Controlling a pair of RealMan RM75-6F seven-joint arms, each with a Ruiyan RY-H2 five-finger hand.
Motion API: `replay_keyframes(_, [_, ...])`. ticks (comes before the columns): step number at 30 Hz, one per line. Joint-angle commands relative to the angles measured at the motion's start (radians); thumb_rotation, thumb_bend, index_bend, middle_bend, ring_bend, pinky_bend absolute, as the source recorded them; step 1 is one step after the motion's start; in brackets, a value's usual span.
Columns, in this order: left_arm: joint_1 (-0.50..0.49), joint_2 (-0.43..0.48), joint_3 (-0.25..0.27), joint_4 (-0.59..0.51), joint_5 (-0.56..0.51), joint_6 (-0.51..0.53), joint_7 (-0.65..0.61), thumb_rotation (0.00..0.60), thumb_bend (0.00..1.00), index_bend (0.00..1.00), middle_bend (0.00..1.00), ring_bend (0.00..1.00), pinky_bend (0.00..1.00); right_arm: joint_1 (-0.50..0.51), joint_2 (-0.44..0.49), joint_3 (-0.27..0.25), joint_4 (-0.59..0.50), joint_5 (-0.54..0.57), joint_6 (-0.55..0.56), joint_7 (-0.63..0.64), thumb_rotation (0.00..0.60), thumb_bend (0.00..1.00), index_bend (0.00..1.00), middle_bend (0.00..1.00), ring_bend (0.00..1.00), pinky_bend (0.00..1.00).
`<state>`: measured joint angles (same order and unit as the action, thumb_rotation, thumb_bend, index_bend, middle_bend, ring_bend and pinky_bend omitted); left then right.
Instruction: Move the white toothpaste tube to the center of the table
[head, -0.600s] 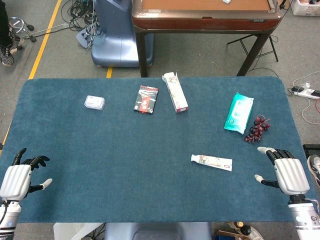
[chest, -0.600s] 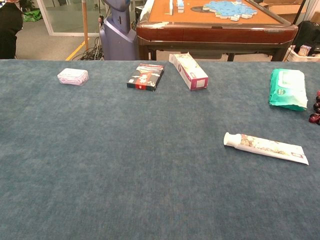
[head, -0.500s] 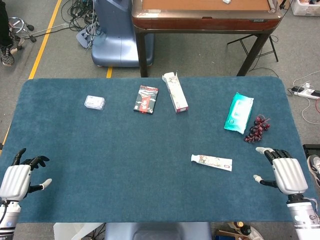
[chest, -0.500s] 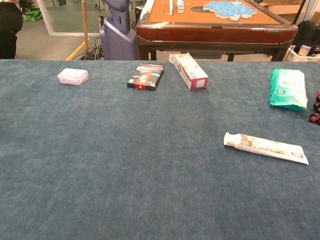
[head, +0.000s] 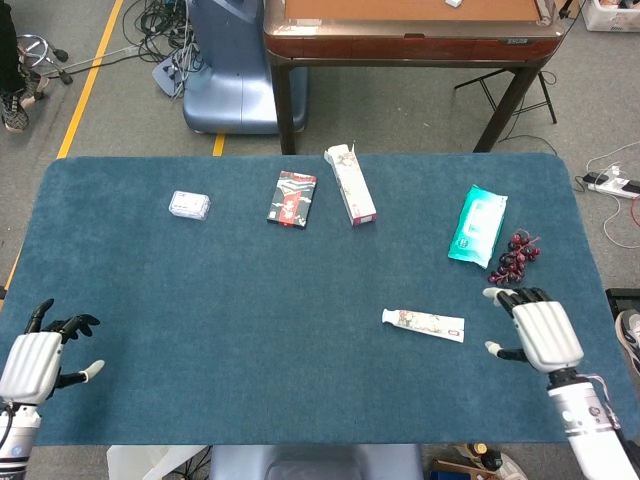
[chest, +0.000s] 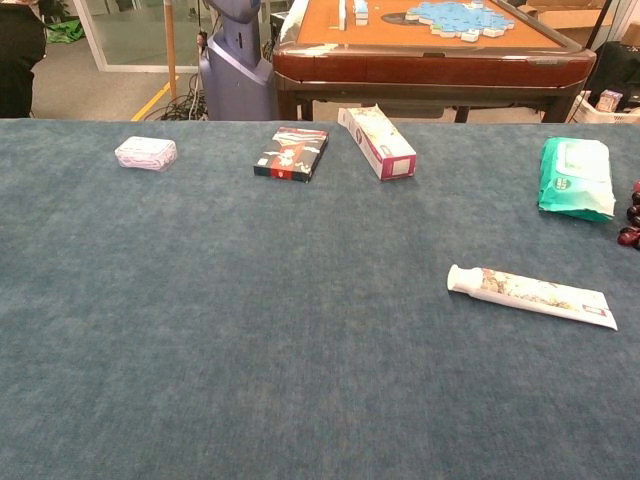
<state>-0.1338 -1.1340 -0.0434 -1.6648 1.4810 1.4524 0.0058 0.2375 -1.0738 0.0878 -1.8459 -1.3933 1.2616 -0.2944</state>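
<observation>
The white toothpaste tube (head: 423, 324) lies flat on the blue table cloth, right of the middle, its cap pointing left; in the chest view the tube (chest: 531, 294) sits at mid right. My right hand (head: 535, 332) hovers just right of the tube's flat end, fingers apart and empty, a small gap between them and the tube. At the table's near left corner my left hand (head: 38, 360) stays open, holding nothing. Neither hand shows in the chest view.
Along the far side lie a small clear packet (head: 189, 205), a dark red box (head: 292, 198), a white carton (head: 351, 184) and a teal wipes pack (head: 477, 225). Dark grapes (head: 514, 257) sit just beyond my right hand. A wooden table (head: 410, 30) stands behind.
My right hand has moved left and slightly forward, closing on the tube's flat end. The tube and my left hand have stayed put.
</observation>
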Motion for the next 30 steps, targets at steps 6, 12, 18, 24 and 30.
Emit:
replay_keyframes(6, [0.004, 0.009, 0.009, 0.003, 0.014, 0.0, -0.017, 0.6, 0.11, 0.36, 0.47, 0.45, 0.03, 0.125, -0.164, 0.049, 0.062, 0.101, -0.116, -0.148, 0.6, 0.08, 0.32, 0.41, 0.29, 0.27])
replay_keyframes(12, [0.011, 0.024, 0.02, 0.008, 0.021, -0.003, -0.038, 0.6, 0.11, 0.36, 0.47, 0.45, 0.03, 0.192, -0.261, 0.048, 0.112, 0.194, -0.181, -0.263, 0.6, 0.08, 0.32, 0.4, 0.29, 0.27])
replay_keyframes(18, [0.019, 0.032, 0.025, 0.016, 0.026, 0.002, -0.064, 0.6, 0.11, 0.36, 0.47, 0.44, 0.03, 0.233, -0.339, 0.044, 0.16, 0.268, -0.2, -0.343, 0.6, 0.08, 0.32, 0.39, 0.29, 0.27])
replay_keyframes(24, [0.022, 0.032, 0.03, 0.027, 0.03, 0.0, -0.085, 0.6, 0.11, 0.36, 0.47, 0.44, 0.03, 0.269, -0.402, 0.038, 0.222, 0.34, -0.224, -0.386, 0.6, 0.08, 0.33, 0.39, 0.29, 0.27])
replay_keyframes(30, [0.025, 0.035, 0.032, 0.028, 0.035, 0.002, -0.092, 0.6, 0.11, 0.36, 0.47, 0.44, 0.03, 0.296, -0.444, 0.021, 0.265, 0.361, -0.244, -0.399, 0.6, 0.08, 0.35, 0.39, 0.29, 0.27])
